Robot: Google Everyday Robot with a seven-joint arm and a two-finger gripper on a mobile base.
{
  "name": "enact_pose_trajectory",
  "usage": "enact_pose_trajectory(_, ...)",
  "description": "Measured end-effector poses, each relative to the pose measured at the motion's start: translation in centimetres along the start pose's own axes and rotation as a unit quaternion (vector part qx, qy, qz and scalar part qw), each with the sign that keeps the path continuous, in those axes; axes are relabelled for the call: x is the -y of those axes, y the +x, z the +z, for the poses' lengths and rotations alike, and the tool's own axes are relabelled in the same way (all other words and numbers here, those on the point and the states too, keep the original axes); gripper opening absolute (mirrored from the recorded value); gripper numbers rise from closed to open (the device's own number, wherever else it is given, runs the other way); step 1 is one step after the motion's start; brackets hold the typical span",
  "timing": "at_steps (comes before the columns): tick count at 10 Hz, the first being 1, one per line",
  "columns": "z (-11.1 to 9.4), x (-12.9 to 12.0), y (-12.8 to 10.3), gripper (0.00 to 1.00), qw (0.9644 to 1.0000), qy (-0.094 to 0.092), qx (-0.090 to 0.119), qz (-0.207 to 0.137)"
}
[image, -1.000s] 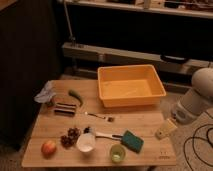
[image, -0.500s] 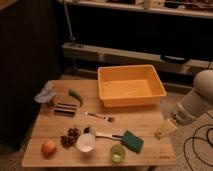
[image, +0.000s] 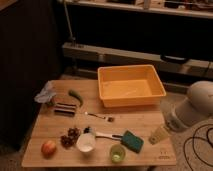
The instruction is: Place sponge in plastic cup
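One white cup (image: 86,142) stands by plastic cup (image: 117,153); hand (image: 159,134) right of sponge (image: 132,141).

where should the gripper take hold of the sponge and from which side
Take the sponge across its narrow width, mid-length, coming down from above. It lies flat and angled on the table, so its low sides offer little from the side, and the green cup stands close at its lower left. The open gripper hangs just to its right, near the table edge.
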State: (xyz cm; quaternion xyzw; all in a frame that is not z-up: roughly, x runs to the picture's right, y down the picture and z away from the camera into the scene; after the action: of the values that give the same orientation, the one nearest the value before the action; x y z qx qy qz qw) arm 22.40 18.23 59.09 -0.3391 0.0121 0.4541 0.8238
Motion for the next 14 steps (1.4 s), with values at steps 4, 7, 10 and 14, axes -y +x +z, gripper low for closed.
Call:
enact_pose_trajectory(4, 3.4, -0.4, 0.0, 0.73, 0.9982, -0.049, 0.028, -0.018)
enact_pose_trajectory(7, 5.5, -2.3, 0.5, 0.73, 0.9968, -0.055, 0.025, -0.051)
enact_pose_trajectory(10, 6.3, -3.3, 0.6, 0.73, 0.9959, -0.056, 0.021, -0.067)
enact_pose_trajectory(14, 6.4, -3.4, 0.5, 0.73, 0.9960, -0.060, 0.017, -0.064)
